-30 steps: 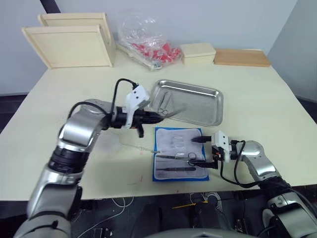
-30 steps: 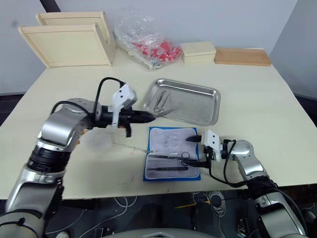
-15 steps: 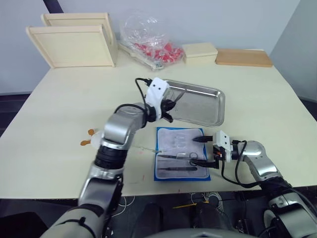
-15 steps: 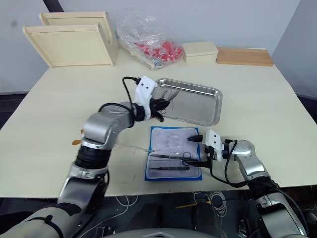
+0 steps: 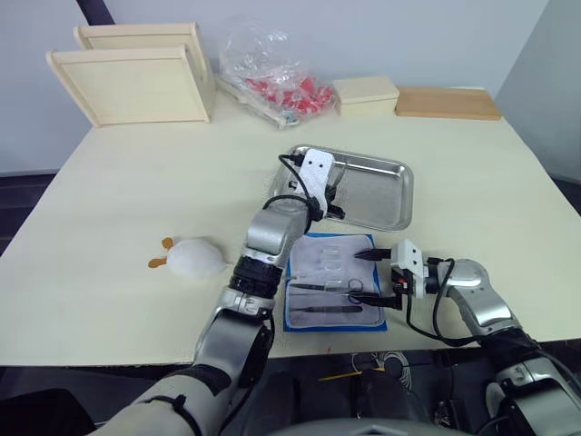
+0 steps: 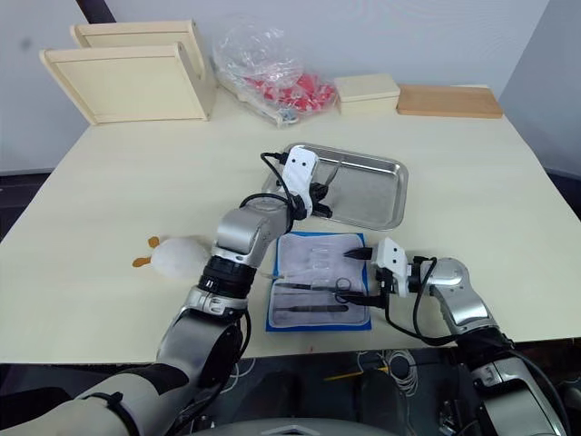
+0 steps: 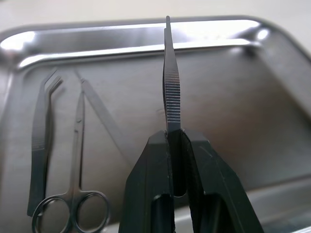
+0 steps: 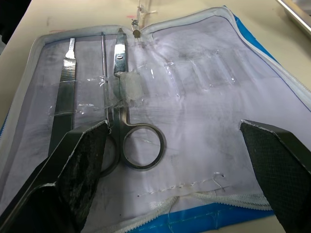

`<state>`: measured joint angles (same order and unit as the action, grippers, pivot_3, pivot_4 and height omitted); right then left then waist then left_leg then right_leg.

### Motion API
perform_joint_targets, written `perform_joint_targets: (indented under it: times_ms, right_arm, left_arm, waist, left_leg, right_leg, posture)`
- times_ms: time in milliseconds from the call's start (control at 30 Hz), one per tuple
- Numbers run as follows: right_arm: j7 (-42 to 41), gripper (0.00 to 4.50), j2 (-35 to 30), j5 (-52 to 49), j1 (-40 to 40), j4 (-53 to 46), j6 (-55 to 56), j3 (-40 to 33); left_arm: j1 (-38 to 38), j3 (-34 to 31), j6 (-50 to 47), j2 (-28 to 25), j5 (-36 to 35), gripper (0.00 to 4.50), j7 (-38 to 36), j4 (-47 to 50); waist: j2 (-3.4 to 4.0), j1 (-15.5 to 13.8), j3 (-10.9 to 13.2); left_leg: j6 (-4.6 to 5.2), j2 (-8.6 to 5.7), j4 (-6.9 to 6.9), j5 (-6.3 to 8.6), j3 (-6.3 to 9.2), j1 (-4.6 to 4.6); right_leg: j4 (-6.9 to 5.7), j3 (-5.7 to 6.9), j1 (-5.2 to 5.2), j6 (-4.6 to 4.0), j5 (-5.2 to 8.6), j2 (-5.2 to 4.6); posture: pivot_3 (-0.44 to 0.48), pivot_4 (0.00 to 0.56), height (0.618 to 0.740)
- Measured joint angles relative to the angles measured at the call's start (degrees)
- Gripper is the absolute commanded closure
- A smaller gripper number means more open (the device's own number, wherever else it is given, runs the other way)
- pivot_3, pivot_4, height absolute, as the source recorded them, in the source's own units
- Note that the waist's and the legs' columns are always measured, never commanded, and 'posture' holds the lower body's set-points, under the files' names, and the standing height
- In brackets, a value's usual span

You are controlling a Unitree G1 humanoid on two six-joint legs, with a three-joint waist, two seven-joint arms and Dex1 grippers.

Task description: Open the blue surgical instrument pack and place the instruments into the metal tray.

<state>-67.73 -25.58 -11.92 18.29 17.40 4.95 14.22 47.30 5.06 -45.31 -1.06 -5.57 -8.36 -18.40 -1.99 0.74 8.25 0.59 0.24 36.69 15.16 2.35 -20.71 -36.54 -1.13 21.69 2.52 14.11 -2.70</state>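
Observation:
The blue surgical instrument pack (image 5: 331, 283) lies unfolded at the table's front, whitish panel up. In its clear pockets rest scissors (image 8: 130, 127), a flat handled tool (image 8: 65, 82) and a thin probe (image 8: 103, 68). My right gripper (image 5: 374, 275) stands open at the pack's right edge, with one ring handle clear between its fingers (image 8: 82, 155) and the other partly hidden by one of them. Just behind the pack sits the metal tray (image 5: 379, 193). My left gripper (image 7: 174, 133) hovers over the tray's left half, shut on straight tweezers (image 7: 171, 82). In the tray lie bent tweezers (image 7: 41, 131) and small scissors (image 7: 75, 145).
A white fluffy object with orange bits (image 5: 195, 258) lies left of the pack. Along the back stand two pale wooden trays (image 5: 136, 77), a plastic bag of red items (image 5: 277, 77), a small pale box (image 5: 365, 91) and a wooden board (image 5: 447, 103).
My left arm has swung right, from left of the pack to over the tray, carrying the tweezers. The white fluffy object has come into sight. The right gripper has stayed put.

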Motion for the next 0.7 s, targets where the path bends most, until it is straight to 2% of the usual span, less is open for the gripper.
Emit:
perform_joint_targets:
  times_ms: [300,700]
  right_arm:
    - [0.73,0.0,-1.01,0.09,-0.48,-2.79,-2.3,0.16]
    - [1.74,0.0,-1.17,0.18,-0.47,-3.91,-3.32,0.31]
  left_arm:
    - [1.3,-1.08,4.24,1.86,1.19,4.45,3.09,-9.87]
    - [2.23,-3.2,5.19,3.17,0.83,4.45,3.43,-12.17]
  waist:
    - [0.13,-0.03,0.13]
    - [0.25,0.02,0.2]
  left_leg:
    - [0.0,-0.1,0.0,0.0,0.09,-0.08]
    - [-0.02,-0.14,0.0,-0.01,0.16,-0.06]
  right_leg:
    - [0.01,0.05,0.01,0.11,0.07,-0.09]
    - [-0.03,0.11,-0.01,0.13,0.08,-0.08]
  posture:
    - [0.0,0.15,0.74]
    - [0.0,0.15,0.74]
